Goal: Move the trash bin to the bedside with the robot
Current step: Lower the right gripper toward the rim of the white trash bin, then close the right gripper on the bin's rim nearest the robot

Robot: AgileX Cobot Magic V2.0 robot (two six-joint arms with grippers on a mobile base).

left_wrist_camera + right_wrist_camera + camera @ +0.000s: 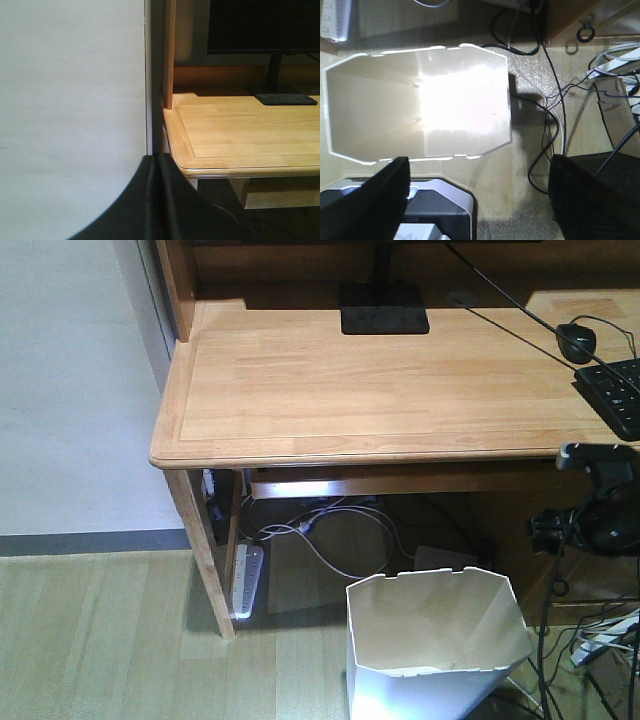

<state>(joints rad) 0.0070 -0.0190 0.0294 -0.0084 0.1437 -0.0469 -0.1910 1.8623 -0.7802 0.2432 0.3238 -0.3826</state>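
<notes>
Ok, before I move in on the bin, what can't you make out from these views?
- The bedside: in no view.
- The trash bin: base cut off by the front view's bottom edge.
- The bin's inside bottom: washed out by glare in the right wrist view.
- The right gripper: fingers run off the wrist view's bottom edge; whether they touch the bin is unclear.

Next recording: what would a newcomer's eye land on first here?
The white trash bin stands open on the floor in front of the wooden desk, with the right hand open above its near rim. Black cables tangle on the floor beside it, and a dark monitor sits at the desk's back.
</notes>
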